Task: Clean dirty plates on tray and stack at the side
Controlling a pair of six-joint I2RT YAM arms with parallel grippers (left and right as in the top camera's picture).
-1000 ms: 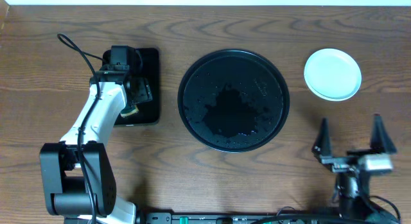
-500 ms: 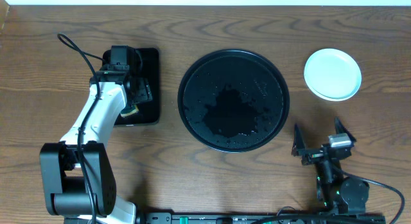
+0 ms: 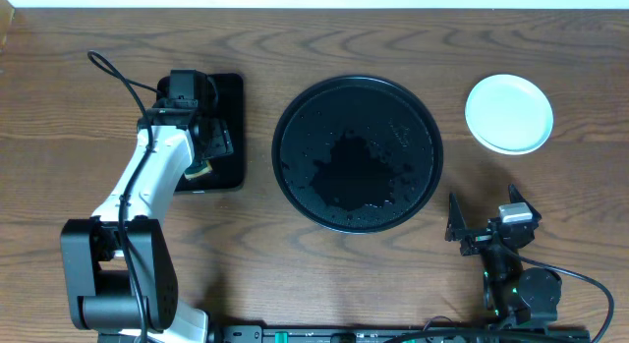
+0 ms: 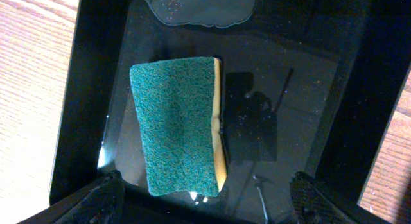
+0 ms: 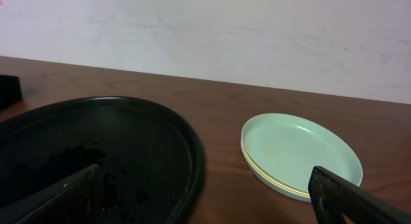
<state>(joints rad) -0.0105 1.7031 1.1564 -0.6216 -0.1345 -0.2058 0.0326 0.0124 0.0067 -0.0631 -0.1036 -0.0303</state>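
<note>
The plates [image 3: 508,113] are stacked on the table at the far right, a pale blue one on top; the right wrist view [image 5: 298,153] shows a yellow edge beneath it. The large round black tray [image 3: 279,137] lies in the middle, wet, with no plate on it; its rim also shows in the right wrist view [image 5: 196,160]. My right gripper [image 3: 484,210] is open and empty near the front edge, below the stack. My left gripper [image 3: 208,151] is open above a green and yellow sponge [image 4: 176,124] and is not touching it.
The sponge lies in a smaller rectangular black tray [image 3: 230,97] on the left, which has a wet floor [image 4: 282,70]. A pale wall runs behind the table's far edge [image 5: 205,38].
My right arm has come down lower over the table and turned a little to the left, its jaws still open. The left arm, sponge, tray and plates have not moved.
</note>
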